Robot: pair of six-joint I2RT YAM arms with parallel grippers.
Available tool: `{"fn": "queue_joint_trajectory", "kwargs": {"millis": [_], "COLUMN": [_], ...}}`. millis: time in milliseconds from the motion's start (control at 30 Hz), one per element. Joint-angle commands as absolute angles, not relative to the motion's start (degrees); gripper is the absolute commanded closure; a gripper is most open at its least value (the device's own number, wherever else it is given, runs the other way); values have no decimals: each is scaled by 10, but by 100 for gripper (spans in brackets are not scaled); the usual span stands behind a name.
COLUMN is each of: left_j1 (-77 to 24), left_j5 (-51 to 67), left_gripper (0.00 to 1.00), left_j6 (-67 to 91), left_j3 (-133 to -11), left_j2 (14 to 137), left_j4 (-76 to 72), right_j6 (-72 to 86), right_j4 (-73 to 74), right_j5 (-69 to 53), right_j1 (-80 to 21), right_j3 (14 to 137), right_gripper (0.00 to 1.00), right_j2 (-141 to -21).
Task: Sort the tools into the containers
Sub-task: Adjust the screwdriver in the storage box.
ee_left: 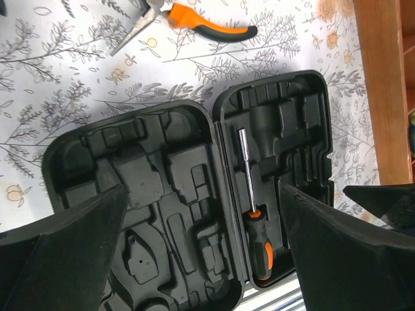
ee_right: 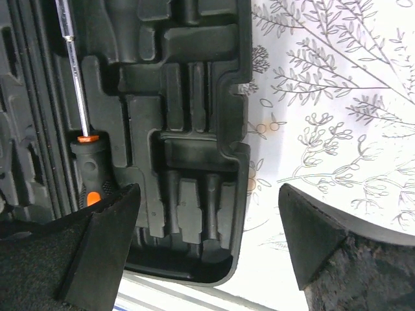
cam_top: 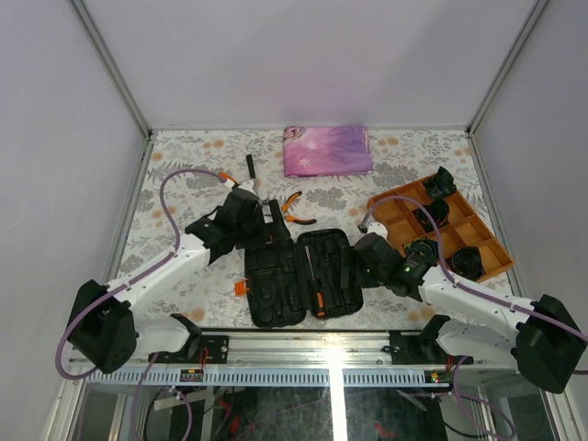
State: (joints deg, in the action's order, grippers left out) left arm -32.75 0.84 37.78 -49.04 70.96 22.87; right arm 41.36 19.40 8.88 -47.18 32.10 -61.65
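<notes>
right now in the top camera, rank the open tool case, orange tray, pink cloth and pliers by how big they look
1-2. open tool case and orange tray: they look about alike, so I can't rank them.
3. pink cloth, though it lies farther from the camera.
4. pliers, clearly smallest.

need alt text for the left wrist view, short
An open black tool case lies on a floral table, its visible slots empty but for one screwdriver in the right half. Orange-handled pliers lie on the table beyond it, and the left gripper hangs open above the case.
</notes>
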Motion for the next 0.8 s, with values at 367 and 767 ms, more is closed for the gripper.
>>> {"fn": "queue_joint_trajectory", "kwargs": {"millis": [367,767], "left_j1": [-406,-425], "left_j5": [-1,3], "left_gripper": [15,38], "left_j6": [394,402], "left_j3": [-599,-607], "left_j2": [845,896], "left_j4": [227,233], "right_j6": [489,522], "right_j4": [44,0], "right_j5": [7,12], "right_j1": [-501,-547], "right_j3": [311,316], "right_gripper": [33,56], "right_j2": [-633,-678]}}
